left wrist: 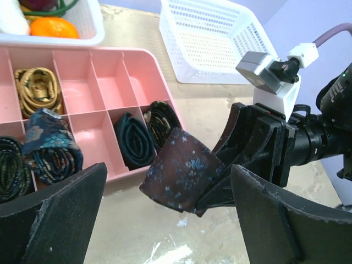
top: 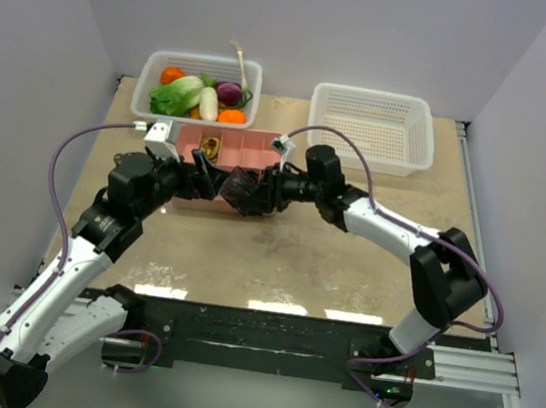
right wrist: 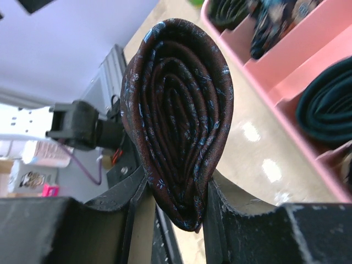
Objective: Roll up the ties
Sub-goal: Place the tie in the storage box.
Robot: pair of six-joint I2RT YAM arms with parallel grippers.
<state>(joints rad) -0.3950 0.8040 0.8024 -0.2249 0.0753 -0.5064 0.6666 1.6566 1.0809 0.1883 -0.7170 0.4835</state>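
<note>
A rolled maroon tie with small blue flowers (right wrist: 179, 110) hangs well above the table, squeezed between the fingers of my right gripper (right wrist: 176, 203). In the left wrist view the same coil (left wrist: 184, 170) sits at the front edge of the pink divided tray (left wrist: 82, 82). My left gripper (left wrist: 169, 181) stands wide open on either side of the coil, touching nothing. From above, both grippers meet at the tie (top: 243, 190) in front of the tray (top: 260, 147). Several other rolled ties lie in tray compartments: a gold one (left wrist: 37, 88), a blue floral one (left wrist: 49, 146), a dark green one (left wrist: 135, 140).
A white basket of vegetables (top: 198, 84) stands behind the tray at the back left. Another white basket (top: 372, 127), with nothing in it, stands at the back right. Purple cables loop over both arms.
</note>
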